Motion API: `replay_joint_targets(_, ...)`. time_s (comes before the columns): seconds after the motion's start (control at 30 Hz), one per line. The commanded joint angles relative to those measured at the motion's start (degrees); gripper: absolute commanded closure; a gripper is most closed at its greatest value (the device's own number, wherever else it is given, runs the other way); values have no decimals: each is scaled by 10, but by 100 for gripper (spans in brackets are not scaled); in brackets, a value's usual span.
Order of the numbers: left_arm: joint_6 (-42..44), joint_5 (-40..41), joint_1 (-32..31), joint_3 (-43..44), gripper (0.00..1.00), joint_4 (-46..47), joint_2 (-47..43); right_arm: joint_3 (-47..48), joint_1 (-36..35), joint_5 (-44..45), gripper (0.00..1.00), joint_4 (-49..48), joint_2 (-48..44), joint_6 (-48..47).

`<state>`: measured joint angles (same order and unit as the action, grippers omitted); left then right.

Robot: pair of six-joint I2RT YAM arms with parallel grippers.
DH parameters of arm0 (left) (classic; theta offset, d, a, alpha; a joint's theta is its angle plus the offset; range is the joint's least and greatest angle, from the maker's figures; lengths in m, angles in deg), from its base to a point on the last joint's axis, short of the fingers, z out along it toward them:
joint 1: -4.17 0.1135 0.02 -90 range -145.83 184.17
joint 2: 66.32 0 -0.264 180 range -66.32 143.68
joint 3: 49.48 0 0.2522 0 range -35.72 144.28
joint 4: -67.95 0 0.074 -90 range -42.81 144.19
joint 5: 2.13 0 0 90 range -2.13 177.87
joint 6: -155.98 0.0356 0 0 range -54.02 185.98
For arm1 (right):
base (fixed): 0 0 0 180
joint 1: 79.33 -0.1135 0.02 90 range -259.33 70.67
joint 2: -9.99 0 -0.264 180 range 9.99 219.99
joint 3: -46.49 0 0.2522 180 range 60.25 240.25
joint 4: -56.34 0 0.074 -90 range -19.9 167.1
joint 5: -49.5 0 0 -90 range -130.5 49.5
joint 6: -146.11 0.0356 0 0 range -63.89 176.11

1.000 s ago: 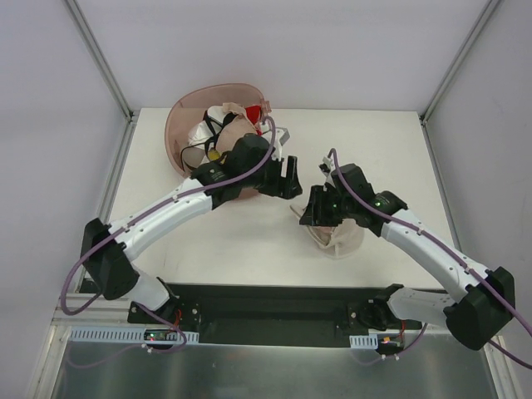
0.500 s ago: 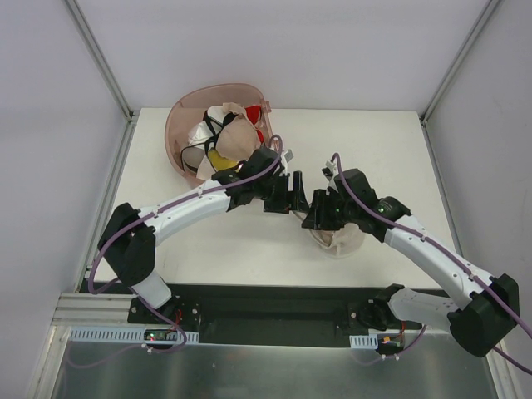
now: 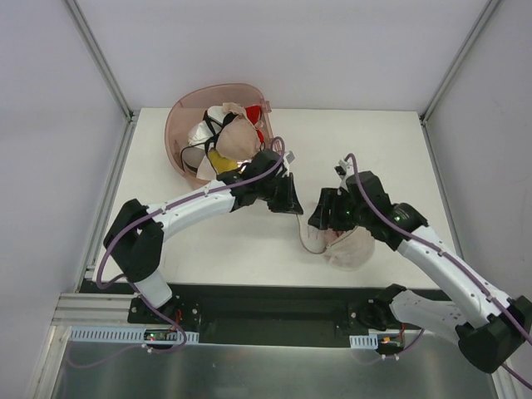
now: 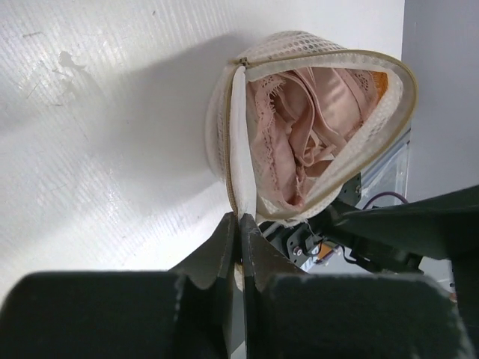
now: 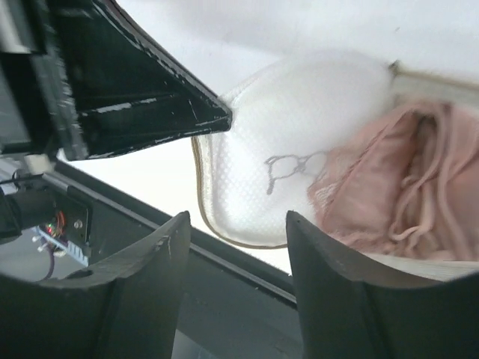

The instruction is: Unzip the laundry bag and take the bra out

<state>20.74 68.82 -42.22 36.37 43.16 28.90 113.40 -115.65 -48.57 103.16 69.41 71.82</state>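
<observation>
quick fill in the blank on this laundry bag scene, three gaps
The pale pink lacy bra lies ___ the translucent white mesh laundry bag.
The left jaws are ___ on the bag's zip rim.
The right jaws stand ___, holding nothing.
Missing words: inside; shut; open.

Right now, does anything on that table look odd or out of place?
Nothing looks damaged or spilled. The bag gapes open with the bra bunched inside, its rim pinched by the left gripper. The tub at the far corner is heaped with tangled clothes.
</observation>
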Motion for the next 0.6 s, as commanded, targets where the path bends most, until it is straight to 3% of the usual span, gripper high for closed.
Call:
replay_joint_targets(0.0, 21, -4, 2, -9, 100, 13, -9, 26, 1, 77, 43, 3, -61, 9)
replay_joint_targets(0.03, 22, -5, 2, -10, 100, 12, -10, 21, 1, 107, 43, 3, -63, 18)
replay_joint_targets(0.17, 13, -12, 2, -13, 100, 13, -12, 34, 3, 211, 68, 36, -29, 59)
replay_joint_targets(0.27, 14, -10, 1, -17, 100, 12, -19, 50, 4, 241, 74, 71, 29, 62)
replay_joint_targets(0.33, 15, -7, 2, -18, 100, 13, -22, 50, 5, 261, 72, 87, 49, 57)
replay_joint_targets(0.43, 14, -10, 2, -19, 100, 13, -27, 41, 4, 305, 52, 83, 86, 44)
replay_joint_targets(0.57, 13, -15, 1, -18, 100, 12, -27, 47, 4, 349, 48, 92, 138, 35)
